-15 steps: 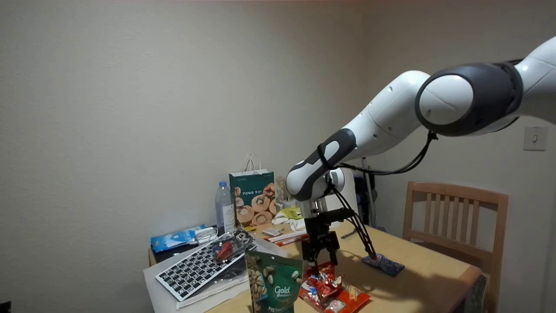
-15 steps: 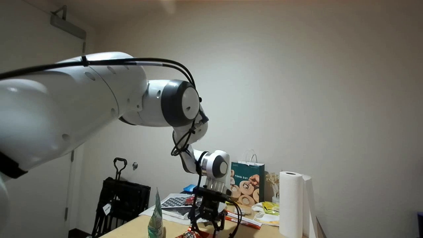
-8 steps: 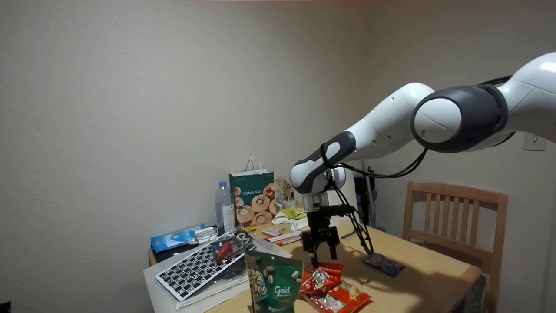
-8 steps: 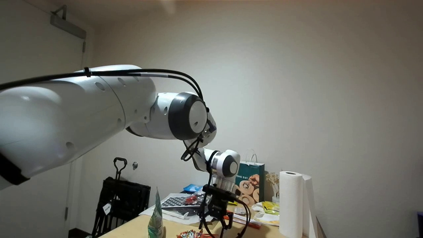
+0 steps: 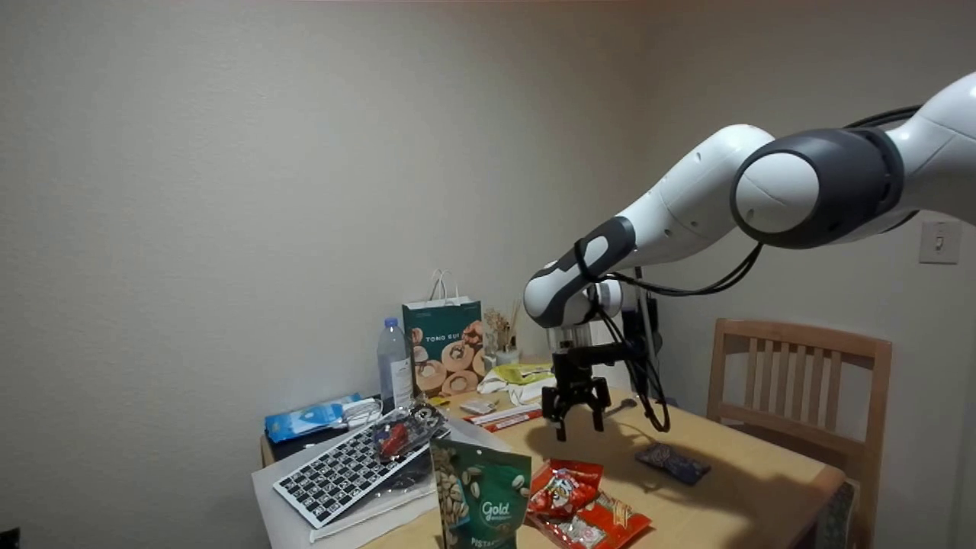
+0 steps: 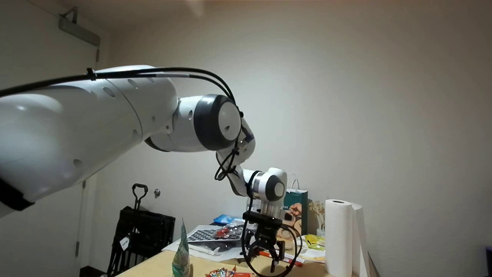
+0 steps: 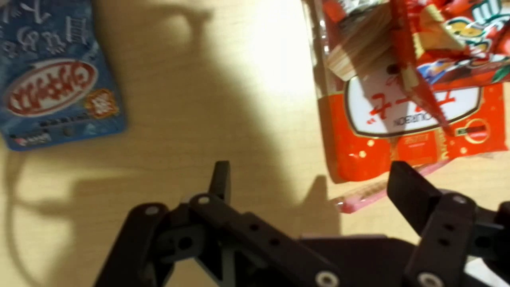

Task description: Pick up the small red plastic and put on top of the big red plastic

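The small red plastic (image 5: 564,489) is a shiny red packet with pale markings. It lies on top of the big red plastic (image 5: 621,526), an orange-red flat bag on the table, and covers part of it. In the wrist view the small red plastic (image 7: 470,48) is at the top right, over the upper part of the big red plastic (image 7: 364,153). In an exterior view only the edge of the small packet (image 6: 222,272) shows at the bottom. My gripper (image 5: 579,431) is open and empty, above and apart from the packets; its spread fingers show in the wrist view (image 7: 310,163).
A dark green pistachio bag (image 5: 488,496) stands upright beside the packets. A bluish flat packet (image 5: 673,463) lies on the table on their other side. A keyboard (image 5: 354,473), a bottle (image 5: 395,366), a paper bag (image 5: 444,347) and a paper towel roll (image 6: 338,238) are farther off.
A second ago my gripper was above the small red plastic. It has moved aside and a little up; the packet has settled flatter on the big red plastic.
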### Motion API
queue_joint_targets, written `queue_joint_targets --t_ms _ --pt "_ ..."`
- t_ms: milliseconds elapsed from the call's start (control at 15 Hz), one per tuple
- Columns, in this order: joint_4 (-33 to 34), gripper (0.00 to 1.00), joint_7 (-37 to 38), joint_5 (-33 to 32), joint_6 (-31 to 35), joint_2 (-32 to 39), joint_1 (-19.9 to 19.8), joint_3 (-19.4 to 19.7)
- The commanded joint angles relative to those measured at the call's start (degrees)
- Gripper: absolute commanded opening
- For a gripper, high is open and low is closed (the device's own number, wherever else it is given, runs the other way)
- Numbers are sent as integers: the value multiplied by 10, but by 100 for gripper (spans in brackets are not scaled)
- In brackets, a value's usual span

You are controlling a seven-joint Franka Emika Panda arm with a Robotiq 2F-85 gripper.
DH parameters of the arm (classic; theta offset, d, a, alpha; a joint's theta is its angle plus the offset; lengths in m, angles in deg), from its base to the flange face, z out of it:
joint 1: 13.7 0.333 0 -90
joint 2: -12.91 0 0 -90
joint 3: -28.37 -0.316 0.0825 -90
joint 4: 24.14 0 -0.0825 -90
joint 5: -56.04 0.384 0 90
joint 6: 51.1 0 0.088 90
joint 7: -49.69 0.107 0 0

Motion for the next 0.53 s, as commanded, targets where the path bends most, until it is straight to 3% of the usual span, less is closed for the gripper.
queue_joint_targets --t_ms 0,67,133,467 --pt "-136 100 57 17 67 -81 -20 26" --pt "-161 100 66 32 75 -94 -30 25" --pt "-72 100 44 6 40 -40 -19 23" --pt "-126 100 55 21 57 -69 -32 26"
